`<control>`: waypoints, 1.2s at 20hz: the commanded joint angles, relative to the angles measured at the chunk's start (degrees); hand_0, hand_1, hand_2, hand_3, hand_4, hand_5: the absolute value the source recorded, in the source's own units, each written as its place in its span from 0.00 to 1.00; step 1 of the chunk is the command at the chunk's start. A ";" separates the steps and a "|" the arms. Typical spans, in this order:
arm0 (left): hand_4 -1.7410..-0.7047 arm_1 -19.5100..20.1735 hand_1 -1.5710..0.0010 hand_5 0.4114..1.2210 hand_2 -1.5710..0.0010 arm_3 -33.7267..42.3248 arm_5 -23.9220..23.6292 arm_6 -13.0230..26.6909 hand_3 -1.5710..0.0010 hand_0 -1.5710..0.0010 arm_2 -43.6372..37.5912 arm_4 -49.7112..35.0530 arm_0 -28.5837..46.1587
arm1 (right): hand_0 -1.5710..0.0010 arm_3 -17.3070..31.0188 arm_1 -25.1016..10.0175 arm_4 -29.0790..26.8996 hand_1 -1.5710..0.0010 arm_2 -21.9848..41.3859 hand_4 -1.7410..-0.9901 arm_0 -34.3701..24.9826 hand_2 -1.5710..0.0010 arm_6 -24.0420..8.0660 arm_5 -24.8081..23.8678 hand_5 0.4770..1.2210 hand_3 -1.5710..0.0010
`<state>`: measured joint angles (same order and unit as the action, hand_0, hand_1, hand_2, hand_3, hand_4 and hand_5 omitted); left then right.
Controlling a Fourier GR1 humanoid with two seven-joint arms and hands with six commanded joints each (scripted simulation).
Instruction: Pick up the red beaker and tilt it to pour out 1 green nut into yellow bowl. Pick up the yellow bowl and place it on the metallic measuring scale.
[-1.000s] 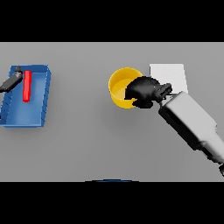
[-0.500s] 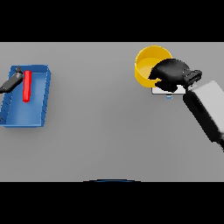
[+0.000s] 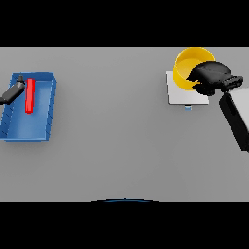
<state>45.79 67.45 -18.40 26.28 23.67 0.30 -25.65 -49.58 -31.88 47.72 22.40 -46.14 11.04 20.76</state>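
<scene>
The right hand [image 3: 210, 78] grips the yellow bowl [image 3: 190, 65] by its near rim, over the far edge of the metallic measuring scale [image 3: 182, 95]. Released here, it could tip off the back. The left hand [image 3: 12, 91], fingers unclear, rests at the blue tray [image 3: 44, 113] holding the red beaker [image 3: 30, 95].

My right hand [image 3: 210, 78] sits at the far right of the grey table [image 3: 116, 146], fingers curled over the near-right rim of the round yellow bowl [image 3: 188, 68]. The bowl overlaps the far edge of the flat square metallic measuring scale [image 3: 185, 95]; I cannot tell if it touches the scale. The scale lies just in front of the bowl and left of my right forearm. Well apart, at the far left, is the rectangular blue tray [image 3: 41, 126], with the slim red beaker [image 3: 30, 95] inside it, lying lengthwise about midway across it. My left hand [image 3: 12, 91] is at the tray's left edge, just beside the beaker.
</scene>
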 commanded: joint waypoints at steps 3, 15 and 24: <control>0.98 0.33 1.00 0.33 1.00 0.78 -0.05 0.92 1.00 1.00 -0.01 0.03 0.15 | 0.00 3.68 0.75 0.26 0.00 -0.38 0.00 -0.10 0.11 0.66 -1.24 1.00 0.13; 0.98 -0.08 1.00 0.32 1.00 -0.80 0.82 0.41 1.00 1.00 0.21 0.35 -1.44 | 0.05 8.93 3.44 -0.67 0.06 -1.97 0.01 -0.33 0.08 2.75 -3.59 1.00 0.30; 0.98 -0.12 1.00 0.31 1.00 0.11 0.30 1.62 1.00 1.00 0.31 0.34 -0.99 | 0.83 9.39 2.81 1.96 0.85 0.48 0.25 -1.57 0.81 4.43 -2.55 0.56 0.70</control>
<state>45.68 67.56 -18.12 27.95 23.96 0.65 -26.64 -40.19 -29.06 49.68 22.88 -47.71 15.46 18.20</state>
